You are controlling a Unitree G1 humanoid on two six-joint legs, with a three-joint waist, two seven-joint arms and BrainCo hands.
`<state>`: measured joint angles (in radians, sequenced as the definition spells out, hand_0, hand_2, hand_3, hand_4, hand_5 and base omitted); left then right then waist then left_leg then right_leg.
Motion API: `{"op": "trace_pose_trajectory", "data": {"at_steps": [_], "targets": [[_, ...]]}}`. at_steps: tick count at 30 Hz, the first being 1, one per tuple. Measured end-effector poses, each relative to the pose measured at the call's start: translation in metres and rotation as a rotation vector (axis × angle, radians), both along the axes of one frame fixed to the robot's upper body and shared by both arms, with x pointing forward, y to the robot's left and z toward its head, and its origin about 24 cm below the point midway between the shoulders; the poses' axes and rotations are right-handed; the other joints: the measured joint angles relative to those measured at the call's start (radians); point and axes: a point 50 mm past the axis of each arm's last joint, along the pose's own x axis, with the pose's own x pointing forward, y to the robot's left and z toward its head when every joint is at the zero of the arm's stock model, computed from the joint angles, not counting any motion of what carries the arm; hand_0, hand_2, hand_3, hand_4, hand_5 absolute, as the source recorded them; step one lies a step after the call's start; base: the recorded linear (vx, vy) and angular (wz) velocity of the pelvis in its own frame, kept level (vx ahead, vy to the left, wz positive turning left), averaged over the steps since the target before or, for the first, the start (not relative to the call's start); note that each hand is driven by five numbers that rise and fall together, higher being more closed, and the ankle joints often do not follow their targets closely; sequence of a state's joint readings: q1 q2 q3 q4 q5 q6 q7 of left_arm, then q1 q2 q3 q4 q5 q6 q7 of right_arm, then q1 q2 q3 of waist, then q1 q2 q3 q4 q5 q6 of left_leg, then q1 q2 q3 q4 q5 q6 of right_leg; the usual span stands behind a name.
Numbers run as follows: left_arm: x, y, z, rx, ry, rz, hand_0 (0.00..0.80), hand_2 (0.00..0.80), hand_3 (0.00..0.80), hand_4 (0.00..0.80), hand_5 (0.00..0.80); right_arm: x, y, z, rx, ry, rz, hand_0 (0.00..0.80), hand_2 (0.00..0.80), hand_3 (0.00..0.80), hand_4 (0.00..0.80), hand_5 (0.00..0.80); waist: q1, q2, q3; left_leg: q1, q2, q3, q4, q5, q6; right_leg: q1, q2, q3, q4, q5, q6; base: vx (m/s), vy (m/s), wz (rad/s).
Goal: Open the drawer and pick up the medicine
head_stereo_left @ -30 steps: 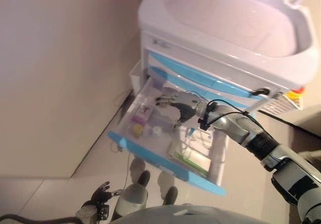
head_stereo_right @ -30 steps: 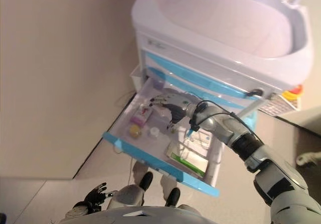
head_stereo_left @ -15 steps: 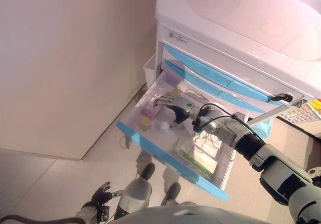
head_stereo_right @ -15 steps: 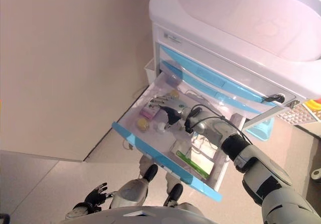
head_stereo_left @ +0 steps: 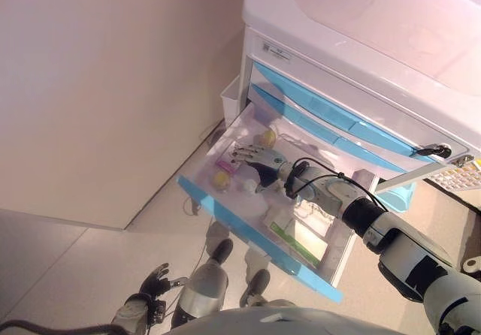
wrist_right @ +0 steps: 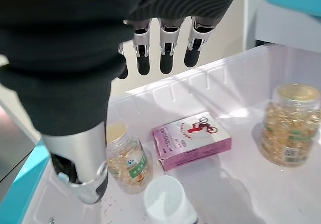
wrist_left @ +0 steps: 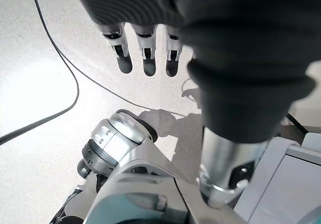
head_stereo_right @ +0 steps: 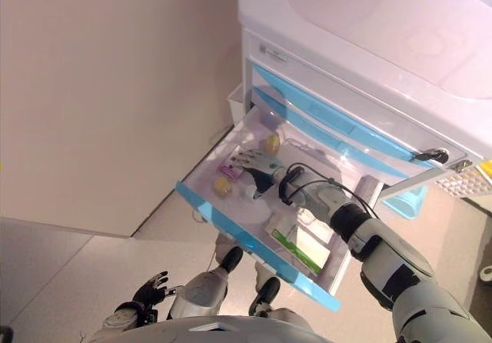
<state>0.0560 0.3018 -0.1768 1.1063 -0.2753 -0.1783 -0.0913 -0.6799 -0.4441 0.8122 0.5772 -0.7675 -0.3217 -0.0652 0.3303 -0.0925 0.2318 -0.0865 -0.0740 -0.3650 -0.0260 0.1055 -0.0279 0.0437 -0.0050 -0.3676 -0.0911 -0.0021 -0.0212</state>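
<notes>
Place: a clinic or hospital-type room.
Furniture: a white medical cart (head_stereo_left: 361, 42) with blue-fronted drawers, beside a plain beige wall (head_stereo_left: 113, 87).
Contents: the open drawer (head_stereo_right: 254, 239) holds capsule jars (wrist_right: 288, 123) and a pink medicine box (wrist_right: 193, 138).
Floor: pale, speckled (wrist_left: 45, 63).

Bright, uneven indoor light; the cart's white top (head_stereo_left: 376, 19) in the upper right of the frame is washed out. Pale glare patches lie on the floor (wrist_left: 35, 98). Close to the lens, the right hand (wrist_right: 75, 58) is dark and blurred.
</notes>
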Motion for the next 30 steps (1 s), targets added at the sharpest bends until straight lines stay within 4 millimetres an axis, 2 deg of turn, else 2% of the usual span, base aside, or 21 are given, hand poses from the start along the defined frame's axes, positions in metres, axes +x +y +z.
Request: {"op": "trace_pose_trajectory", "data": {"at_steps": [9,12,23,30], "targets": [[0.004,-0.001,0.002,-0.005,-0.018,-0.016,0.000,0.000,0.000,0.000,0.000,0.003,0.011,0.001,-0.005,-0.021,0.011,0.000,0.000,0.000,0.000,0.000,0.020,0.007,0.023,-0.007,0.001,-0.011,0.000,0.003,-0.005,-0.003,0.002,-0.009,0.000,-0.001,-0.001,0.012,0.000,0.02],[0.006,-0.002,0.003,-0.007,-0.026,-0.021,0.000,0.000,0.000,0.000,0.000,0.005,0.008,-0.001,-0.020,-0.025,-0.006,0.000,0.000,0.000,0.000,0.000,0.029,0.013,0.027,-0.013,-0.003,-0.027,0.000,0.005,-0.008,-0.003,0.001,-0.027,0.000,-0.003,-0.001,0.006,0.012,0.15],[0.006,-0.003,0.003,-0.012,-0.025,-0.033,0.000,0.000,0.000,0.000,0.000,0.009,0.009,-0.003,-0.016,-0.040,-0.034,0.000,0.000,0.000,0.000,0.000,0.047,0.016,0.031,-0.015,-0.006,-0.034,0.000,0.005,-0.008,-0.003,0.000,-0.032,0.000,-0.005,0.001,0.002,0.004,0.01],[0.006,-0.004,0.002,-0.012,-0.022,-0.044,0.000,0.000,0.000,0.000,0.000,0.011,0.008,-0.007,-0.024,-0.026,-0.059,0.000,0.000,0.000,0.000,0.000,0.053,0.016,0.032,-0.026,-0.011,-0.050,0.000,0.005,-0.008,-0.007,-0.003,-0.052,0.000,-0.009,0.003,0.009,0.020,0.09]]}}
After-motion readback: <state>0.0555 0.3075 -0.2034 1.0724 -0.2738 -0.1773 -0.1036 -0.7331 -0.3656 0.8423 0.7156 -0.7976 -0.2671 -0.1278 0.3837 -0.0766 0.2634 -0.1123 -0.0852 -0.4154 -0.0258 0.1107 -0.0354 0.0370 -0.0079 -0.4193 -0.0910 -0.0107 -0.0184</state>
